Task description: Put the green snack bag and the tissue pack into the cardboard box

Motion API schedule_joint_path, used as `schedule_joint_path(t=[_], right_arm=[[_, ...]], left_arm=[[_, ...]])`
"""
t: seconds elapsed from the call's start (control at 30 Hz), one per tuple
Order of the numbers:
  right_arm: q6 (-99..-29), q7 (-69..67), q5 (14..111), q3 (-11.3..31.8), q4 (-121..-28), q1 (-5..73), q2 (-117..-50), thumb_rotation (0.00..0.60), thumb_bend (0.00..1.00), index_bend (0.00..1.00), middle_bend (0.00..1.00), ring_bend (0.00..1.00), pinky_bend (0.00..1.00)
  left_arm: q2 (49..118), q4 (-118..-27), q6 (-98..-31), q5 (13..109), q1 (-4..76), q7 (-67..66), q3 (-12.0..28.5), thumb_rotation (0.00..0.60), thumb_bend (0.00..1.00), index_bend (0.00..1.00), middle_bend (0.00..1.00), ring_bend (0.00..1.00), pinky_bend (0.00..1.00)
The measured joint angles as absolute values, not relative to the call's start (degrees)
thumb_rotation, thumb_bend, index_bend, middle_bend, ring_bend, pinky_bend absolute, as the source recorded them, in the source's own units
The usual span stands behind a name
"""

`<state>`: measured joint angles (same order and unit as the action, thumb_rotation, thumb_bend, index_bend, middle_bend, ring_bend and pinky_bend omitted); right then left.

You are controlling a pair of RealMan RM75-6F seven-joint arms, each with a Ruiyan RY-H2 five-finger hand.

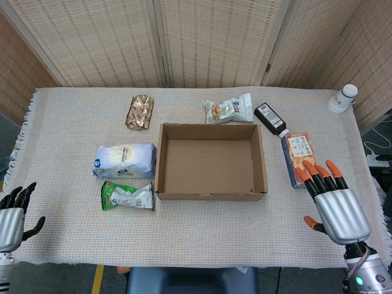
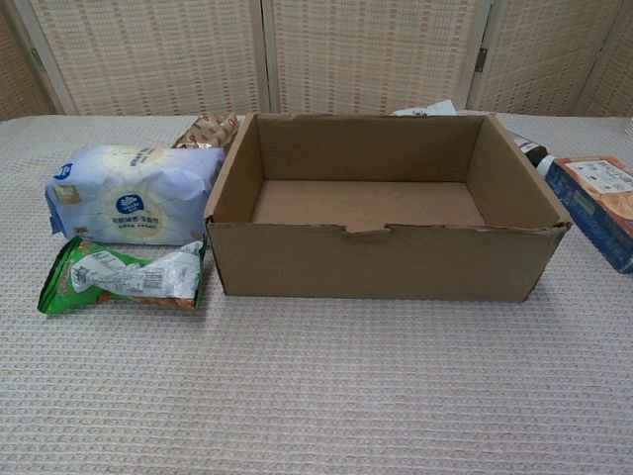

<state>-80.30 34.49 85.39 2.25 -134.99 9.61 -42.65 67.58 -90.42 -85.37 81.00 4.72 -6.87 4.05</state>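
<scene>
Nothing done yet: cardboard box (image 1: 211,161) empty, green snack bag (image 1: 127,196) and tissue pack (image 1: 125,160) lie on the table just left of it, left robot hand (image 1: 13,212) and right robot hand (image 1: 334,202) both spread wide, holding nothing.

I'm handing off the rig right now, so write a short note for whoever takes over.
Left hand: open, holding nothing, at the table's near left edge.
Right hand: open, holding nothing, near the right edge.
Snack bag and tissue pack: both on the cloth just left of the box, tissue pack behind the bag.
Done: nothing; the box holds nothing.
Left: put both into the box.
</scene>
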Motion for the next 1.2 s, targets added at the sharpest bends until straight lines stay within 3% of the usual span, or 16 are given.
schedule_joint_path(t=[0.6,0.77,1.2], right_arm=[[-78.85,37.86,82.70,2.80,-134.99,10.69,-45.08,0.600,0.04,0.12,0.00,0.00,0.00],[-78.79,38.08,82.22,2.83,-134.99,10.74,-45.12,0.600,0.04,0.12,0.00,0.00,0.00],[-78.99,36.66,80.74,3.36,-134.99,10.96,-44.35,0.600,0.04,0.12,0.00,0.00,0.00]], left_arm=[[66.18,-90.79,-86.25,83.08,4.15,-3.73,3.47,0.600,0.30,0.08,0.17,0.08,0.17],[65.28,-93.97,-86.57,85.06,4.05,-4.16,2.53,0.600,0.30,0.08,0.16,0.08,0.23],[64.88,-109.02,-76.28,87.90,7.69,-23.24,-1.99,0.600,0.30,0.08,0.14,0.08,0.23]])
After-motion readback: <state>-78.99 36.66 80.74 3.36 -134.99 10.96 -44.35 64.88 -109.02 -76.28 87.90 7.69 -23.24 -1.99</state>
